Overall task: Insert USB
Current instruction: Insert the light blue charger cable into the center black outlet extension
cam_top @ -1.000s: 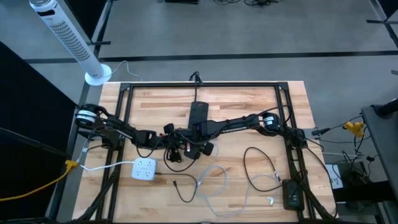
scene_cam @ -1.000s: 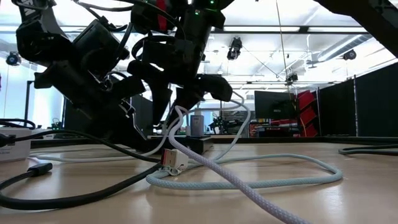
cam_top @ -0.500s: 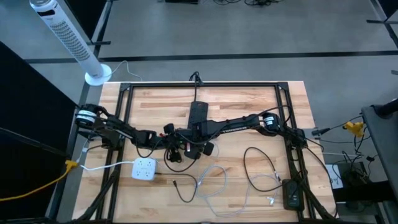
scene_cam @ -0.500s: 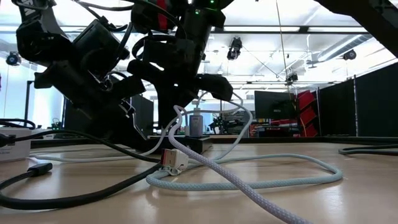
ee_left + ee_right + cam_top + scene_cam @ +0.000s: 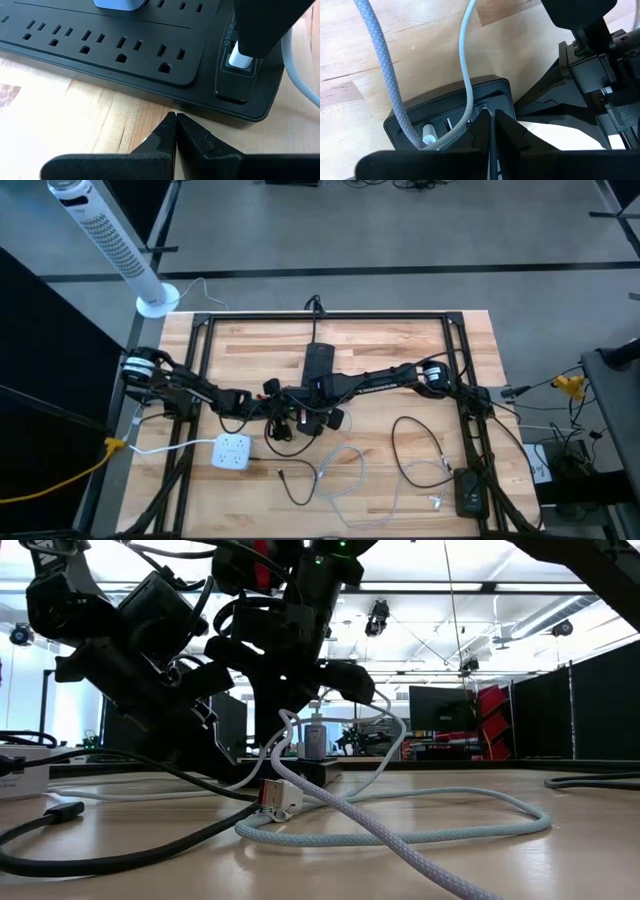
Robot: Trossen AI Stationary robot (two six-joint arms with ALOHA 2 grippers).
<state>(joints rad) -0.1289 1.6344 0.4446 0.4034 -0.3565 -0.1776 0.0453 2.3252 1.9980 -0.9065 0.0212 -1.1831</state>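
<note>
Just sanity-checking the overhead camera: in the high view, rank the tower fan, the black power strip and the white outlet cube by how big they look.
Largest to smallest:
1. tower fan
2. black power strip, partly hidden under the arms
3. white outlet cube

A robotics lab: a butcher-block table (image 5: 400,345) on grey concrete floor (image 5: 400,240), with monitors (image 5: 440,708), ceiling-mounted lights (image 5: 378,612) and dark partition walls (image 5: 605,700) behind.

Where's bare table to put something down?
Bare wood lies between the frame's back rail and the arms, both sides of the black power strip. Crowded: the middle, where both pincers meet, and the front, with cable loops and white adapter.
</note>
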